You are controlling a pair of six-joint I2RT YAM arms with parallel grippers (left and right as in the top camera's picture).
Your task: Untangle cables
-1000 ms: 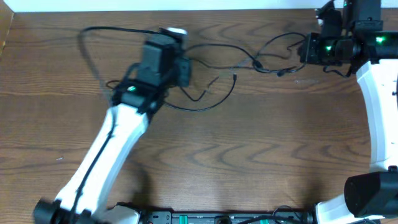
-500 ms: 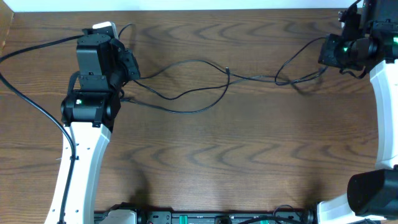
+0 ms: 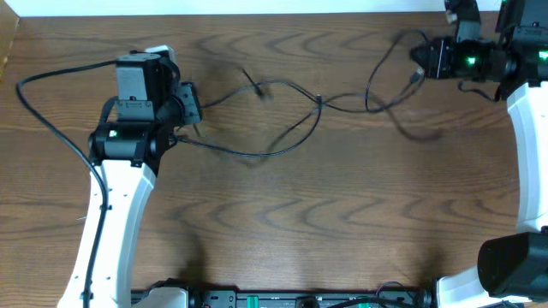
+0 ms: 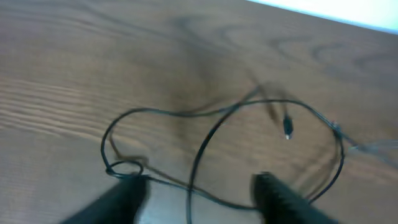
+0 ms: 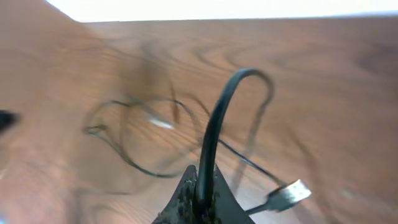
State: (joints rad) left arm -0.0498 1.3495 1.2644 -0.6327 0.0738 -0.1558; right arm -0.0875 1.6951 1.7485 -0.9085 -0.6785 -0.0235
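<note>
Cable [image 4: 180,114] loops across itself mid-frame on the desk [image 3: 342,222], so untangling looks unfinished; left jaws apart, right jaws clamp it.

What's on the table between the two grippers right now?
Only the black cable, looping across the table from left gripper to right gripper, seen overhead.

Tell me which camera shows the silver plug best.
Right wrist: the silver plug shows close up, beside the black cable pinched in the right gripper. Overhead it's too small to make out; the left wrist misses it.
</note>
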